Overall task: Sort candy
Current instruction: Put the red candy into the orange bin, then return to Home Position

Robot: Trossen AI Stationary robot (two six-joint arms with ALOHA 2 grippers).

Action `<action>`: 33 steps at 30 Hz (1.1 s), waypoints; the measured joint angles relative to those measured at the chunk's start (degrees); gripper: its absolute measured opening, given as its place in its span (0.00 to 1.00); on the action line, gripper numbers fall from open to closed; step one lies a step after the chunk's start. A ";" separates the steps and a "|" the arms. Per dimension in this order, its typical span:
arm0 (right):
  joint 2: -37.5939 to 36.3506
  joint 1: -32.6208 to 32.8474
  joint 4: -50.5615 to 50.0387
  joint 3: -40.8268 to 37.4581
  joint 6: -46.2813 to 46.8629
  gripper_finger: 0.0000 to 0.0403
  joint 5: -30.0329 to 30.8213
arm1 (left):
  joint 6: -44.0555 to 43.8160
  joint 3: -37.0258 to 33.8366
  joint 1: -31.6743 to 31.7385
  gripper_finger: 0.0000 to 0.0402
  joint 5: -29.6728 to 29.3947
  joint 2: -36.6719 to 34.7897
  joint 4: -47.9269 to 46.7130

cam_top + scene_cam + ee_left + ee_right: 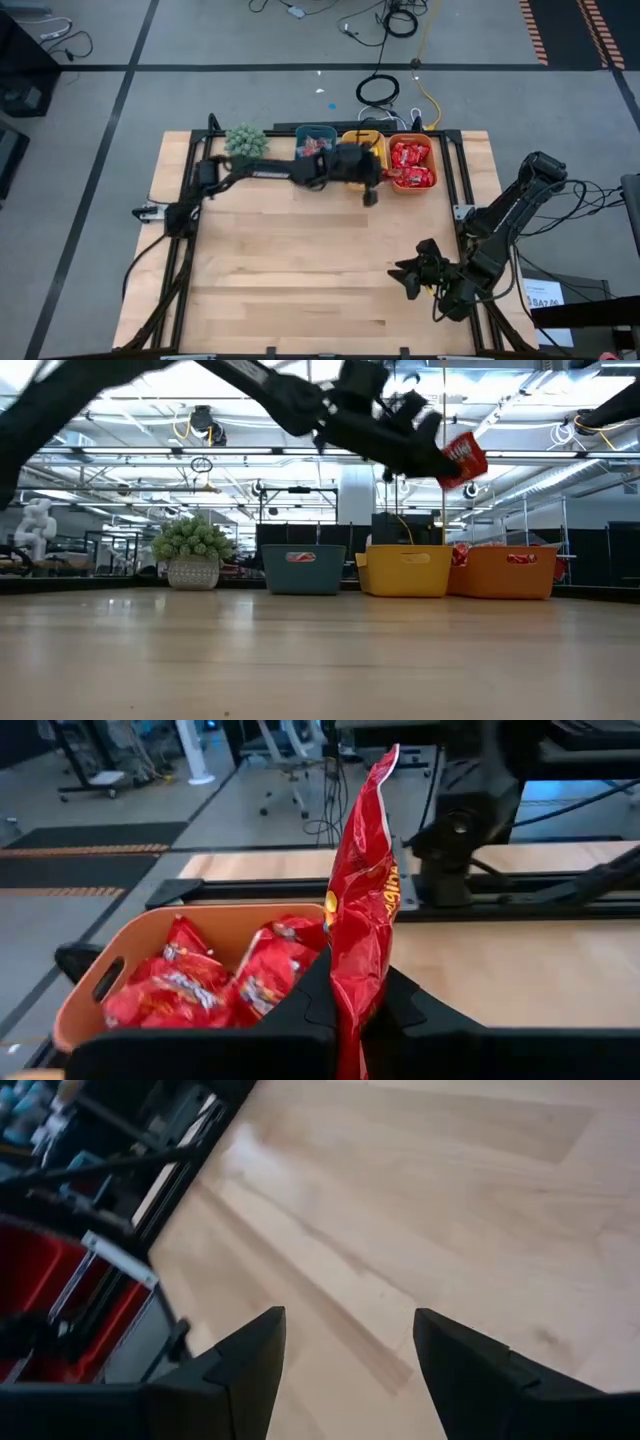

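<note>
One red packet (pixel 362 910) pinched in your left gripper (pixel 350 1020) | orange bin (pixel 85 1010) already heaped red | table bare, nearly done | right gripper (pixel 345 1350) released, waiting.

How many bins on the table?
3, in a row at the far edge: teal bin beside the plant, yellow bin in the middle, orange bin last, holding red packets. None looks hidden.

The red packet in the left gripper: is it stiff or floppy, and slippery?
The red packet is probably thin and crinkly: it stands creased above the shut left gripper. Its glossy film may be slippery. It looks light, hanging from one pinch.
</note>
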 joint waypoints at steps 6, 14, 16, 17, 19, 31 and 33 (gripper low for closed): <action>1.19 -3.48 -1.05 0.00 4.98 0.53 0.03 | 1.31 17.16 3.87 0.04 5.13 12.28 -1.88; 1.47 -5.98 -0.78 0.00 9.86 0.53 -0.11 | 1.26 32.17 4.48 0.17 1.76 23.93 -1.36; 1.47 -6.19 -0.54 0.00 10.73 0.53 -0.15 | 1.18 33.78 5.04 0.23 1.60 24.89 -2.16; 1.47 -6.32 -0.28 -0.02 11.04 0.53 -0.15 | 1.16 34.25 5.32 0.26 1.54 25.09 -2.73; 1.47 -6.38 0.15 0.00 11.19 0.53 -0.19 | 1.13 34.30 5.78 0.32 1.33 25.13 -3.53; 1.47 -6.36 0.47 -0.02 2.22 0.53 -1.67 | 1.11 35.68 4.91 0.42 1.33 24.34 -7.67; 1.46 -6.36 0.20 -0.02 -4.01 0.53 -5.13 | 1.13 35.59 4.71 0.42 1.35 22.57 -12.66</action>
